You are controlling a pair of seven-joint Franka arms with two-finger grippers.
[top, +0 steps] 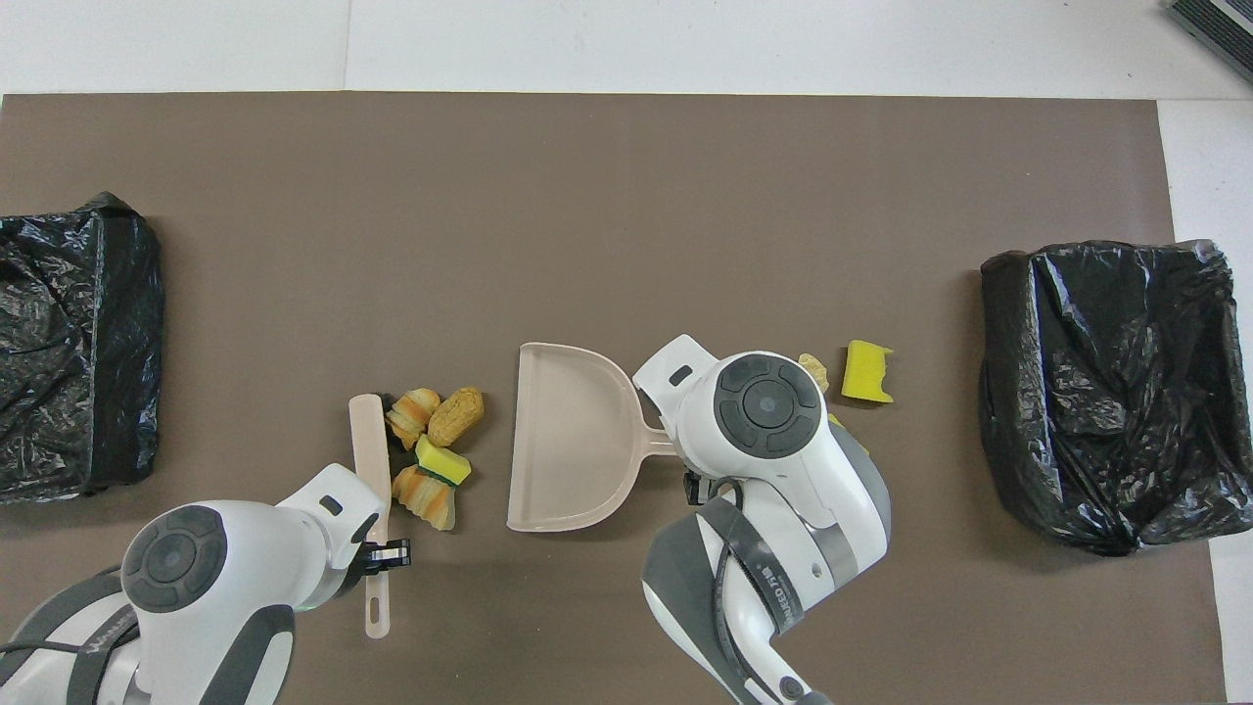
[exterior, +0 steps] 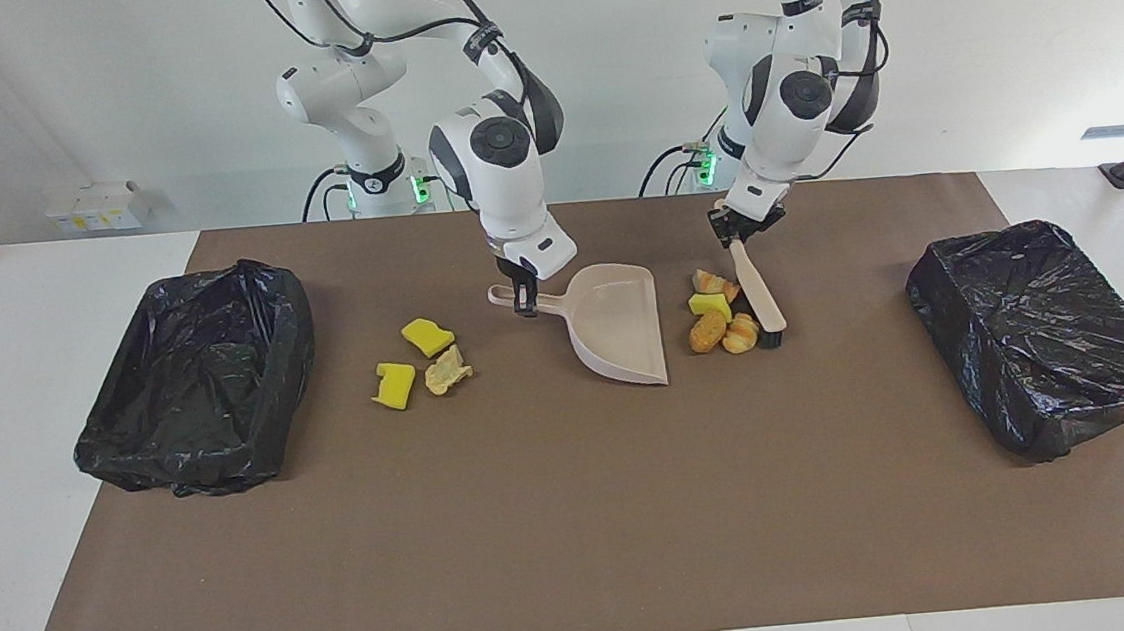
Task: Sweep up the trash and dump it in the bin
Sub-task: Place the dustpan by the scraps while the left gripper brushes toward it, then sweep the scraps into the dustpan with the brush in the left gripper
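Overhead view hides trash under right pincer; facing shows three.

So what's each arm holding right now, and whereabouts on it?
The left gripper holds the brush by its handle. The right gripper holds the dustpan by its handle.

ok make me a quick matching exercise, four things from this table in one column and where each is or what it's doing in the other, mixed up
Things:
1. dustpan
2. brush
3. four scraps
4. three scraps

Places or states:
A. bunched between the brush and the dustpan's open mouth
B. handle held by the right gripper
C. lying toward the right arm's end, beside the dustpan's handle side
D. handle held by the left gripper, bristle end down on the mat

Pairs: 1-B, 2-D, 3-A, 4-C
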